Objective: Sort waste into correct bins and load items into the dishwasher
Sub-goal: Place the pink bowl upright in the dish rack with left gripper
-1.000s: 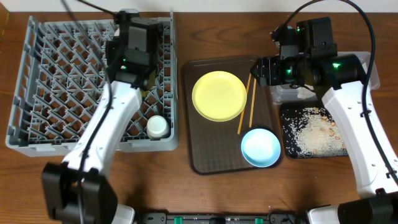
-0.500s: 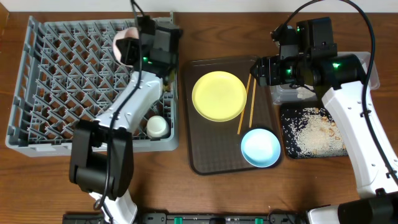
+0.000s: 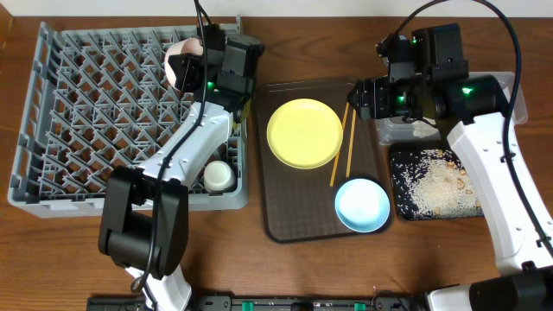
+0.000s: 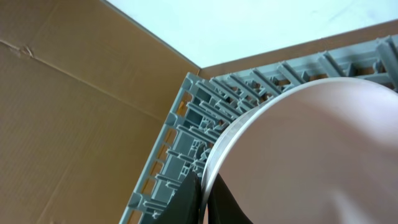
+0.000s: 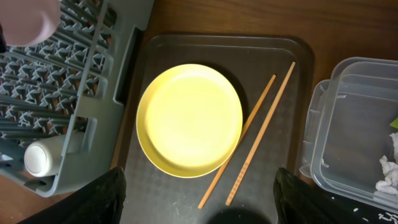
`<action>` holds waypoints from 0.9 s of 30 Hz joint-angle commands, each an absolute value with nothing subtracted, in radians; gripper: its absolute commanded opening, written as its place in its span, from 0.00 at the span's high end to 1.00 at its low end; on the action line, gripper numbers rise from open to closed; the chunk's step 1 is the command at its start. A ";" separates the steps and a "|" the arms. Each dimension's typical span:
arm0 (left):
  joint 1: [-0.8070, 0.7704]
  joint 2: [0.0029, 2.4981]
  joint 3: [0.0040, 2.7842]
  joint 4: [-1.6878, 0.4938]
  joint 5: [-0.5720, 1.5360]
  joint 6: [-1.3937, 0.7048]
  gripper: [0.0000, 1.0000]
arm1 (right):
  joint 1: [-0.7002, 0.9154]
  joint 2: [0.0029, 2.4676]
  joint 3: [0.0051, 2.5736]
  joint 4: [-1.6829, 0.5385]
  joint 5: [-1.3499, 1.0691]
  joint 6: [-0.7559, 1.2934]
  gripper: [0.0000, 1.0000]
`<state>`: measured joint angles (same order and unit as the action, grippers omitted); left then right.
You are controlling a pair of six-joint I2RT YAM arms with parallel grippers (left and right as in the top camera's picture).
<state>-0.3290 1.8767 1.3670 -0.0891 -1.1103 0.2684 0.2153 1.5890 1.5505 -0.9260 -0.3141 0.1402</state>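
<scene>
Wooden table (image 3: 259, 268), cardboard wall (image 4: 74, 124). Left gripper (image 3: 193, 69) clutching pink bowl (image 3: 179, 66) has nudged right over rack (image 3: 78, 104); right gripper (image 3: 361, 97) gapes, unmoved.

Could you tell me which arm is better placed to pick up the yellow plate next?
Right: the right gripper hovers open near the yellow plate, while the left gripper holds the pink bowl over the dish rack.

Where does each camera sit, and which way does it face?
Overhead: above the table, looking straight down; both arms show.
Left wrist: on the left arm, looking past its held pink bowl at the rack; one dark finger shows.
Right wrist: looking down on the yellow plate; both fingers show.
Shared: rack, in all three.
</scene>
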 commanded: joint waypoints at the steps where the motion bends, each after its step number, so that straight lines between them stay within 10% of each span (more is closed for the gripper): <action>1: -0.326 1.884 1.361 -0.062 -1.134 0.281 0.92 | 0.217 1.597 1.567 -0.928 -0.310 0.133 0.26; 12: -0.315 2.041 1.361 0.379 -1.067 0.684 0.93 | 0.217 1.597 1.567 -0.928 -0.310 0.133 0.26; 27: -0.245 2.052 1.361 0.435 -1.045 0.723 0.92 | 0.216 1.597 1.567 -0.928 -0.310 0.133 0.23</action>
